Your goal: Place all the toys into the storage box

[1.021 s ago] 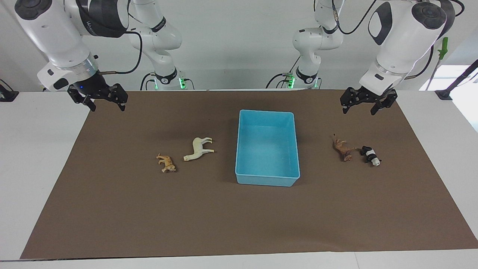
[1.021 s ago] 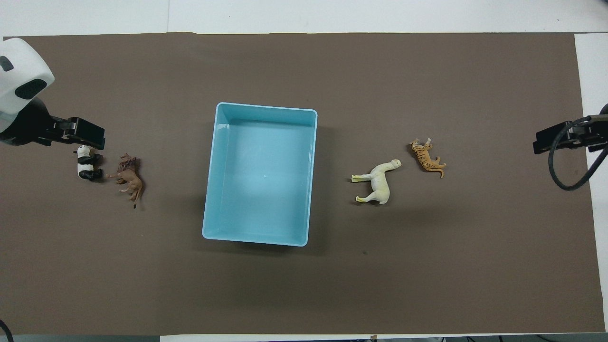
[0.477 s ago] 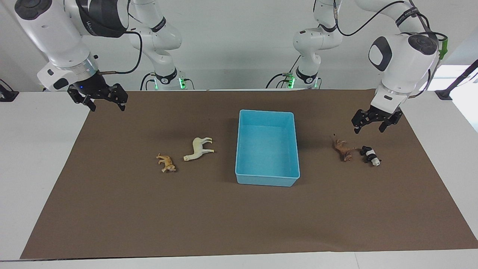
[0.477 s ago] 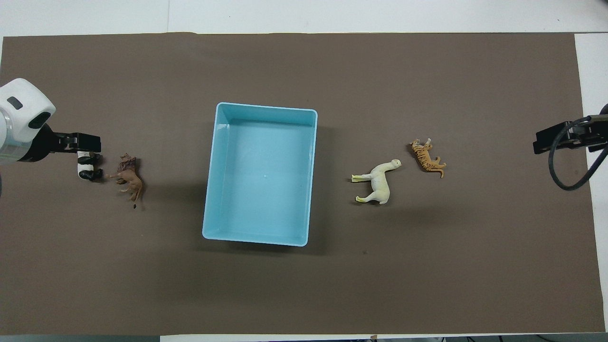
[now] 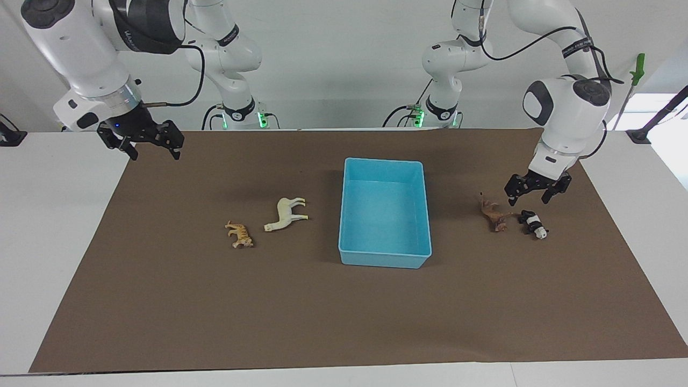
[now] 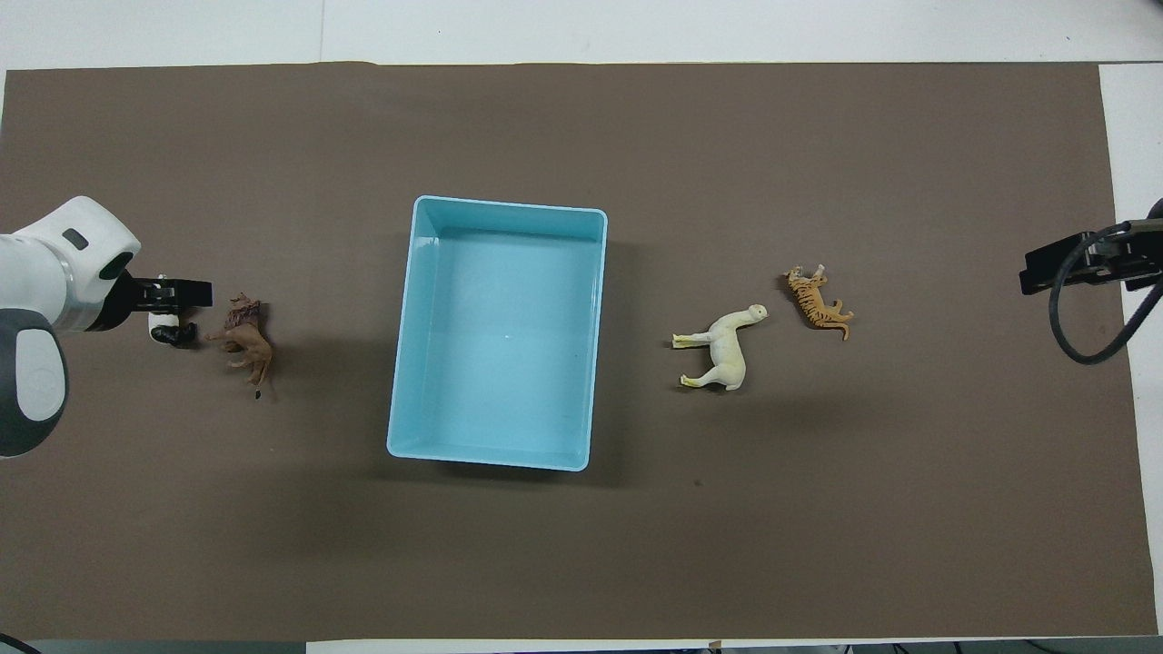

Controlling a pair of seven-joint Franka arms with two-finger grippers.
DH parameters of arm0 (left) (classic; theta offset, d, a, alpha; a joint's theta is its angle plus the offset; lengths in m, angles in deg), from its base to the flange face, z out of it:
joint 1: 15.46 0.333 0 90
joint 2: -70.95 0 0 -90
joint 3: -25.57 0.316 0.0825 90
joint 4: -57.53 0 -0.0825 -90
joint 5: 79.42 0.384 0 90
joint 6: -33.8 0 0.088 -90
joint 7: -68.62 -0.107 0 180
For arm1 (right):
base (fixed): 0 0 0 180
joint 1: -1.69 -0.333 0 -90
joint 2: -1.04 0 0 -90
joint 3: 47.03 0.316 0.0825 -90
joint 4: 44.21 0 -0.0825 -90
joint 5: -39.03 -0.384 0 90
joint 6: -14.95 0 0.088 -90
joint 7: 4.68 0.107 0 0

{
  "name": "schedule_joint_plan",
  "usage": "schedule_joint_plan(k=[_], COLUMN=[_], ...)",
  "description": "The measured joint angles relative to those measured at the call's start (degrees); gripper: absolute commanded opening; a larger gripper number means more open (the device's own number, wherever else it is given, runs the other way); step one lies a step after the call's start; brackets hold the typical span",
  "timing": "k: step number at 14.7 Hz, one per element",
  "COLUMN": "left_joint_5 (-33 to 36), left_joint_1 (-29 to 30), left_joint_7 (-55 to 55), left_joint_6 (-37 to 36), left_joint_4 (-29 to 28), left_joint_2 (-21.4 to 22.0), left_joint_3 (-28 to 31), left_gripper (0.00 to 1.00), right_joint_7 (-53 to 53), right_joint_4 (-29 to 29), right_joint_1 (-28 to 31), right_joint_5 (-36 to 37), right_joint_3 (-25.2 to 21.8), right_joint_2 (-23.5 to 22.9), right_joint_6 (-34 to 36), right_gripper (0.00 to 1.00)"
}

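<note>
Storage box point(image 5: 385, 213), light blue, sits mid-surface point(image 5: 322, 312) on the brown mat, with no toy in it. Horse point(image 5: 285, 213) and tiger point(image 5: 239, 234) lie on their sides toward the right arm's end; lion point(image 5: 494, 214) and panda point(image 5: 533, 223) lie just beside each other toward the left arm's end. Left gripper point(image 5: 530, 195) hangs well above the panda, fingers spread and holding nothing. Right gripper point(image 5: 154, 150) waits raised over the mat's side edge, fingers apart and holding nothing.
</note>
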Motion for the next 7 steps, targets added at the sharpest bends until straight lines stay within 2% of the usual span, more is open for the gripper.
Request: schedule_joint_plan(k=[2, 7], left_joint_5=[0.0, 0.0], left_joint_1=[0.0, 0.0], left_joint_7=[0.2, 0.3], left_joint_6=[0.8, 6.3], left_joint_4=[-0.8, -4.7], left_joint_2=[-1.7, -3.7], left_joint_3=[0.0, 0.0], left_gripper=[1.0, 1.0], right_joint_7=[-0.4, -4.2], right_joint_4=[0.0, 1.8], right_joint_1=[0.0, -3.1], right_joint_5=[0.0, 0.0], right_joint_3=[0.1, 0.9], right_joint_2=[0.0, -1.5], right_joint_6=[-0.6, -8.6], right_gripper=[1.0, 1.0])
